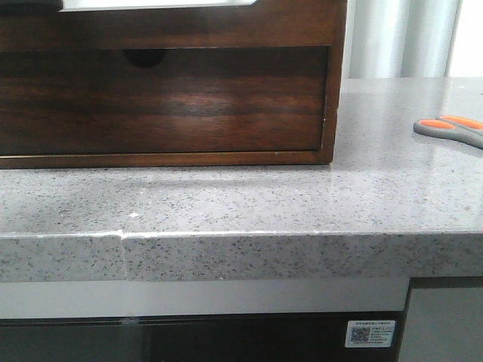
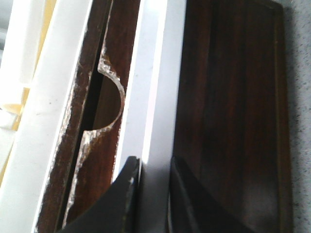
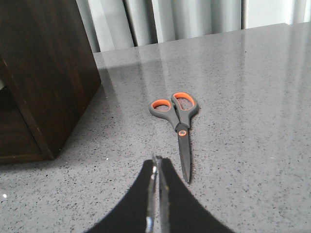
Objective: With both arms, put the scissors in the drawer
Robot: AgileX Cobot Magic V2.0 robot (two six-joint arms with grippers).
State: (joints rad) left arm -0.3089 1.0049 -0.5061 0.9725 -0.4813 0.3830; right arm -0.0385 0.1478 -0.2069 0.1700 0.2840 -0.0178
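The scissors (image 1: 451, 130), with grey handles and orange lining, lie flat on the grey counter at the far right. In the right wrist view the scissors (image 3: 179, 121) lie just ahead of my right gripper (image 3: 156, 162), handles away from it; the gripper is shut, empty and above the counter. The dark-brown drawer (image 1: 162, 102) sits closed in its wooden frame, with its notch (image 1: 147, 56) at the top edge. In the left wrist view my left gripper (image 2: 154, 165) is open over a pale strip, close to the notch (image 2: 109, 102). Only part of my left gripper shows in the front view, at the top left corner.
The wooden frame (image 1: 336, 75) stands on the speckled grey counter (image 1: 241, 204); its side panel (image 3: 48, 63) is left of the scissors. The counter's front edge (image 1: 241, 237) runs across. Pale curtains (image 3: 194, 19) hang behind.
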